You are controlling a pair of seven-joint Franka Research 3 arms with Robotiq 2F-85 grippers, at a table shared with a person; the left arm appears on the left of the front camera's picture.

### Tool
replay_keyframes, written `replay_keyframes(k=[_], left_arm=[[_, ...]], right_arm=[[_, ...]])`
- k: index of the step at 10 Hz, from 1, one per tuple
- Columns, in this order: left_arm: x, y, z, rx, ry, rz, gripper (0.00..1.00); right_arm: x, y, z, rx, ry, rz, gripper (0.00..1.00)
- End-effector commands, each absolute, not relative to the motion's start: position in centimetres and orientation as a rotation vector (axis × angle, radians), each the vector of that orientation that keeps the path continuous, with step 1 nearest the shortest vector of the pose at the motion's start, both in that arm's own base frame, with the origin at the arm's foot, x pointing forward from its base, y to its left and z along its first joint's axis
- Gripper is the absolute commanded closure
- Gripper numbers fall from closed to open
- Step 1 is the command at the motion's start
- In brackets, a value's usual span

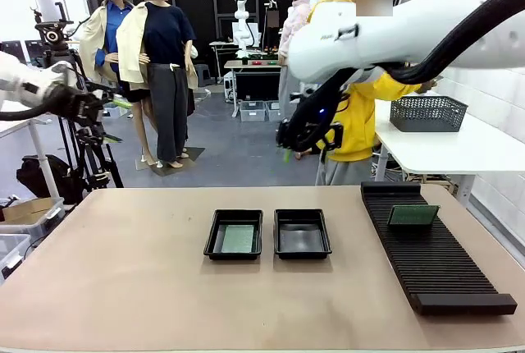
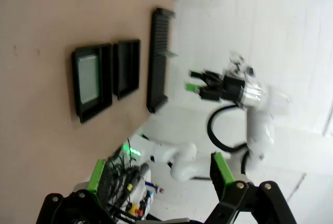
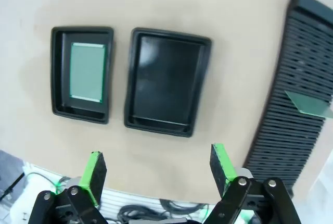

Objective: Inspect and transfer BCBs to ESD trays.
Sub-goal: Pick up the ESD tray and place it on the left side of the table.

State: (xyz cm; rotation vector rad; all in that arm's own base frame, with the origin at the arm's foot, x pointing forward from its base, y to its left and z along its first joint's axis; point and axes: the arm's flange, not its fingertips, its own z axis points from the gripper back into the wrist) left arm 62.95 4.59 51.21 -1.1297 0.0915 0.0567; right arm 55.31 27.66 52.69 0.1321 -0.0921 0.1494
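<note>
The near half of the tan table (image 1: 123, 287) is bare but for a rack at the right. At its middle two black ESD trays sit side by side with a narrow gap between them, long sides running away from the robot. The left tray (image 1: 211, 238) holds one green circuit board (image 1: 238, 239) lying flat on its floor, with black floor showing around it. The right tray (image 1: 302, 240) has nothing in it.

To the robot's right, well apart from the trays, a long black slotted rack (image 1: 435, 275) runs from near the front edge to the far edge. A second board (image 1: 413, 215) stands on edge in the slots near the rack's far end, its face toward the robot.

Higher up, the right gripper (image 1: 289, 146) hangs in the air above the table, on the robot's side of the trays. In its own wrist view its green-padded fingers (image 3: 218, 164) stand wide apart with nothing between them, looking down on both trays and the rack. The left gripper (image 1: 111, 111) is held high off the table's left side; its wrist view also shows the fingers (image 2: 221, 169) spread wide and clamping nothing.

Beyond the far edge a person in a yellow top (image 1: 361, 123) stands behind the right arm (image 1: 394, 37). Farther right, a grey wire mesh basket (image 1: 428, 112) rests on a white side table (image 1: 459, 152).
</note>
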Motion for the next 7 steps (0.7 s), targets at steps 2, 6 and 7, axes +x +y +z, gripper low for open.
replay_keyframes(k=[2, 6, 7], left_arm=[[61.8, -1.6, 49.2, -0.974, -0.047, 0.188, 0.00], [59.5, -9.7, 46.2, -0.763, -0.160, 0.238, 0.00], [59.3, -11.7, 45.6, -0.717, -0.127, 0.236, 0.00]], right_arm=[[55.3, 22.5, 53.2, 0.134, -0.101, 0.125, 0.00], [56.4, 17.0, 54.7, 0.128, -0.090, 0.084, 0.00], [56.4, 15.8, 55.4, 0.139, -0.071, 0.084, 0.00]])
